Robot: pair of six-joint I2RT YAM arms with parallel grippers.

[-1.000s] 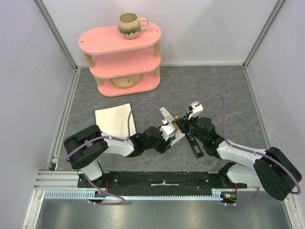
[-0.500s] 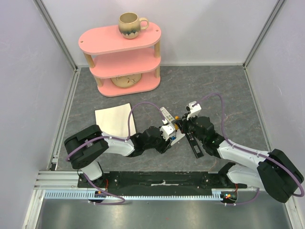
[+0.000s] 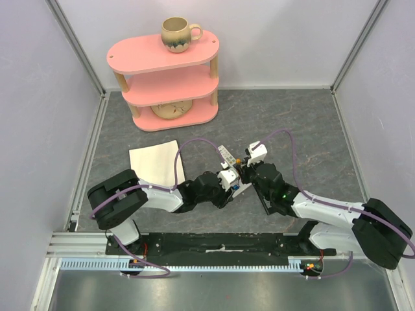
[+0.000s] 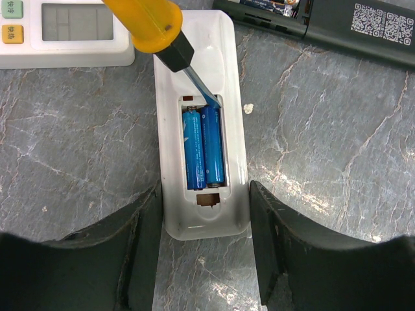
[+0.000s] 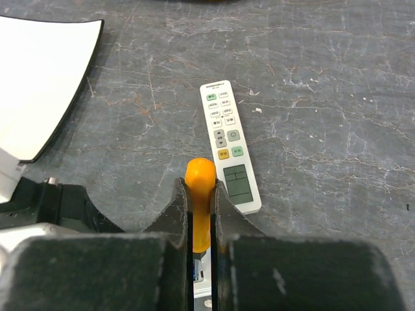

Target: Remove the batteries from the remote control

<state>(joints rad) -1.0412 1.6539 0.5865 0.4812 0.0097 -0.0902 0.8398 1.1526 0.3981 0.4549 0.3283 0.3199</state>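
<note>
A white remote control (image 4: 201, 214) lies back up with its battery bay open. Two blue batteries (image 4: 204, 149) sit side by side in the bay. My left gripper (image 4: 204, 197) is shut on the remote's near end, one finger against each long side; it shows in the top view too (image 3: 232, 184). My right gripper (image 5: 200, 188) is shut on the orange handle of a small screwdriver (image 5: 200, 178). The screwdriver's blade tip (image 4: 202, 94) rests at the far end of the battery bay, by the batteries' tops. The right gripper (image 3: 248, 170) is just beyond the left one.
A second white remote (image 5: 230, 146) lies face up just beyond. A long black strip (image 4: 337, 26) lies to the right. A white sheet (image 3: 155, 163) lies at the left. A pink shelf (image 3: 168, 78) with a mug (image 3: 176, 34) and a bowl (image 3: 172, 109) stands at the back.
My right arm has shifted a little to the left with the screwdriver, closer over the held remote. The left arm and remote have stayed put.
</note>
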